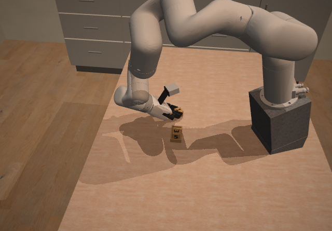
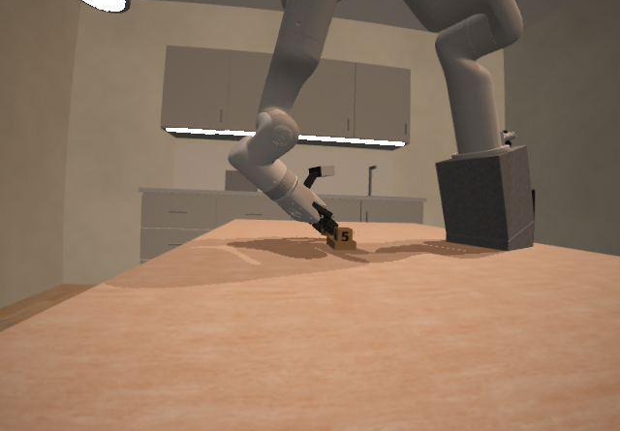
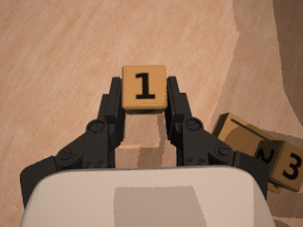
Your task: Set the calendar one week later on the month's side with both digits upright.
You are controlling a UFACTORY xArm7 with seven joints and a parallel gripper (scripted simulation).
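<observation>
My gripper [image 1: 177, 112] [image 2: 326, 226] [image 3: 144, 91] is shut on a wooden cube [image 1: 180, 109] [image 3: 144, 87]. In the wrist view the face towards the camera shows a 1. The gripper holds the cube low over the table, just behind the small wooden tray [image 1: 175, 140] [image 2: 345, 245] [image 3: 235, 129]. The second cube [image 1: 176, 133] [image 2: 344, 235] [image 3: 289, 165] stands in the tray. It shows a 3 and a 5 in the top view, and a 3 and a 2 in the wrist view. The tray's side with the month's name is not readable.
The robot's dark base block [image 1: 280, 121] [image 2: 485, 200] stands on the table to the right of the tray. The table's left edge [image 1: 88, 148] drops to the wooden floor. Cabinets [image 1: 91, 27] stand behind the table.
</observation>
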